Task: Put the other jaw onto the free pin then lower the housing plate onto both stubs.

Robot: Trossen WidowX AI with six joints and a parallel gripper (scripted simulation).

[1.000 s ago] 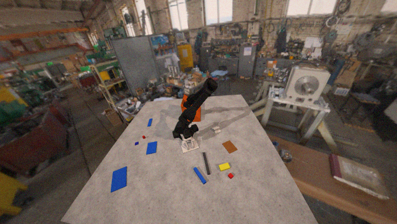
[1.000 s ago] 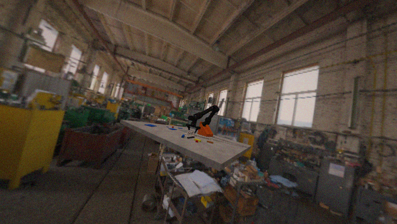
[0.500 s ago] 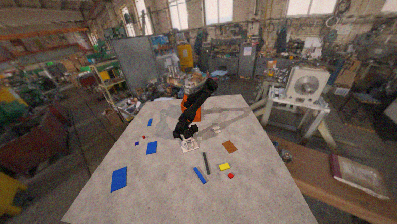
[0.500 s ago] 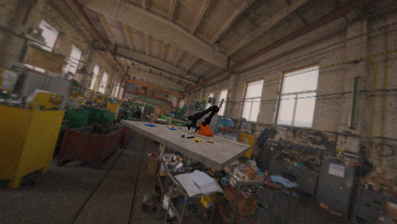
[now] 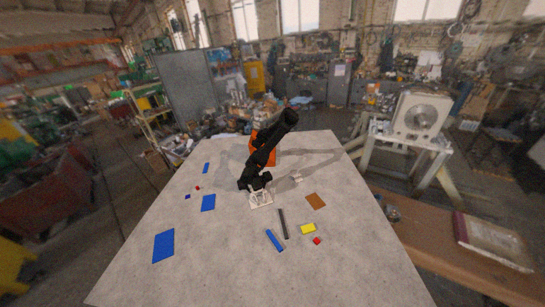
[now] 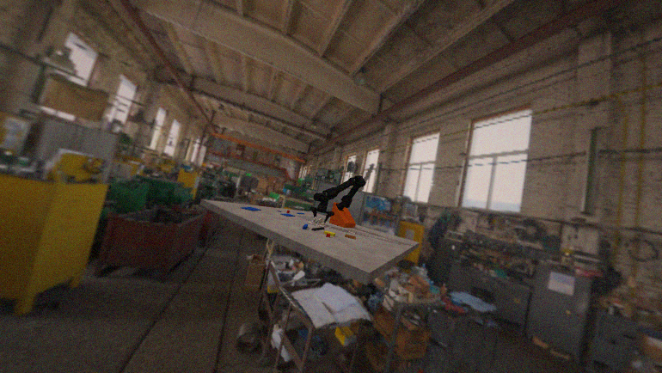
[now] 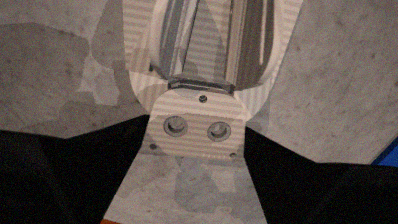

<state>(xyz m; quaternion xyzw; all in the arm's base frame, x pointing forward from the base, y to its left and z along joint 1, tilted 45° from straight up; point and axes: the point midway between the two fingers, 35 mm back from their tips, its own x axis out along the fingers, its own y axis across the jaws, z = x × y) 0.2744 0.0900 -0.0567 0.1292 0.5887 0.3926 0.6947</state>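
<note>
A grey, mottled, stone-like surface [image 5: 228,267] [image 6: 370,261] [image 7: 340,95] carries an orange block [image 5: 270,158] [image 6: 343,217] [image 7: 111,221] at its far side. Just nearer sits a white base plate [image 5: 253,205] [image 7: 135,25]; a small pale part [image 5: 297,177] lies to the right. On the left are three flat blue pieces, the largest [image 5: 163,245] [image 6: 250,209] nearest, plus a red cube [image 5: 197,187] [image 6: 288,211] and a dark-blue square [image 5: 187,197]. Nearer the middle, a blue bar [image 5: 274,240] [image 6: 304,226] lies beside a dark bar [image 5: 283,223] [image 6: 317,229]. Right of them are a yellow block [image 5: 308,228] [image 6: 331,234], another red cube [image 5: 316,240] [image 6: 327,235] and a brown rectangle [image 5: 315,201] [image 6: 350,236].
</note>
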